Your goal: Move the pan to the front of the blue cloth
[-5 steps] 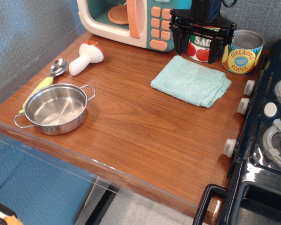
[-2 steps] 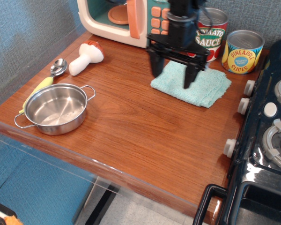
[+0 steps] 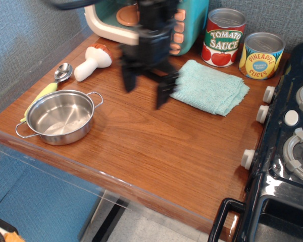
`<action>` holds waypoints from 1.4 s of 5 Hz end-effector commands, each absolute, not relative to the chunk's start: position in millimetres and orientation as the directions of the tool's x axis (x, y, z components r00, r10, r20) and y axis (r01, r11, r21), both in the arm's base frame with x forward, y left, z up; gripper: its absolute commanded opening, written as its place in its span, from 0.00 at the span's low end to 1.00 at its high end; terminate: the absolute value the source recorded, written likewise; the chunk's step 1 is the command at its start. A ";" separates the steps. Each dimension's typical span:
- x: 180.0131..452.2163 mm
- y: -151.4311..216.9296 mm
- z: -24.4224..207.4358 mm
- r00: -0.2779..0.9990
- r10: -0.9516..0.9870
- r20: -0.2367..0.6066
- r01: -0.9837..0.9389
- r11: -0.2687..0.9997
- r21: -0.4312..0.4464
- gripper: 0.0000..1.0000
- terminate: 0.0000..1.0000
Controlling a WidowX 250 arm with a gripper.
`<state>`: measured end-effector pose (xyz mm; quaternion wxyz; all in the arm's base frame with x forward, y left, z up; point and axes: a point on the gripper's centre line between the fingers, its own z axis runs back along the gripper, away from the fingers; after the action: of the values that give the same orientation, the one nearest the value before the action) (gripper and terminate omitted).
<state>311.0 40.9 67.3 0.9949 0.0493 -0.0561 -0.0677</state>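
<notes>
The pincer (image 3: pixel 145 92), blurred in the frame, hangs above the wooden counter (image 3: pixel 156 146) with its two dark fingers spread wide and nothing between them. Just to its right lies the cloth (image 3: pixel 210 86), flat and untouched. To its lower left, well apart, sits the pan (image 3: pixel 60 117), upright and empty at the counter's near-left corner, one wire handle turned toward the pincer. Beyond the pan, to the pincer's left, lie a spoon (image 3: pixel 57 79) and a toy mushroom (image 3: pixel 93 60); directly behind the pincer stands a toy microwave (image 3: pixel 192 22), and farther right, behind the cloth, two cans (image 3: pixel 245 46).

The step in hand appears to be the approach: the pan is not yet gripped. The next move likely calls for travelling down and left to the pan, lowering the open fingers over its rim or a handle, and closing there before carrying it to the bare wood in front of the cloth.
</notes>
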 end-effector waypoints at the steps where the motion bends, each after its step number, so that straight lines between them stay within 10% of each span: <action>1: 268.0 93.8 61.9 0.993 -0.058 0.099 0.048 0.994 0.096 1.00 0.00; 4: 265.3 90.6 19.0 1.000 0.026 0.006 -0.026 0.996 0.084 1.00 0.00; 5: 263.5 89.7 8.1 0.996 0.077 -0.050 -0.073 0.995 0.074 0.00 0.00; 7: 261.6 88.0 18.0 0.998 0.055 -0.033 -0.052 0.995 0.087 0.00 0.00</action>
<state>260.3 87.9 8.0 0.9983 0.0404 0.0316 0.0287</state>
